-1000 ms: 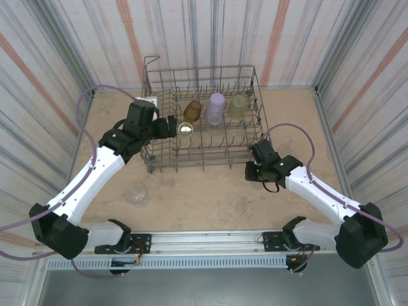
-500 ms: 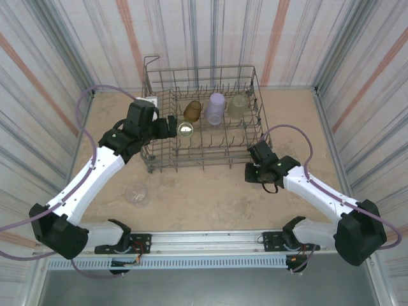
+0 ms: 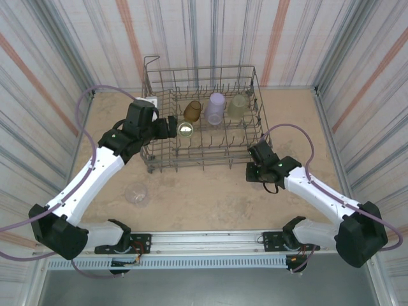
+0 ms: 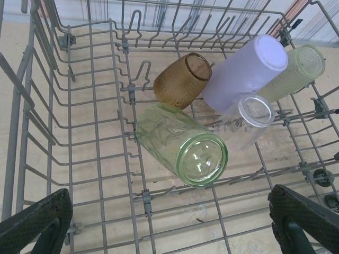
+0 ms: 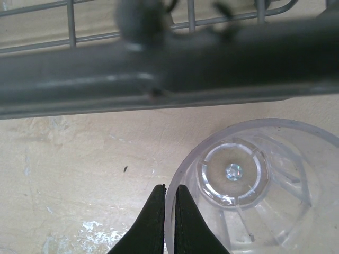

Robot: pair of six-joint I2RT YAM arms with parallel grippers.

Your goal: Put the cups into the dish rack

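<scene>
I count five cups (image 4: 183,143) in the dish rack (image 3: 210,150) under my spread left jaws, my right jaws pinch a clear cup (image 5: 254,185) by its wall on the table (image 3: 210,197) beside it, and a second clear cup (image 3: 136,192) waits front-left.

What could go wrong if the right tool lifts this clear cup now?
The right tool pinches only the thin wall of the clear cup; it may slip or swing. The rack sits close beside it and could catch it going up. The green cup leans upside down in the rack and might tip.
</scene>
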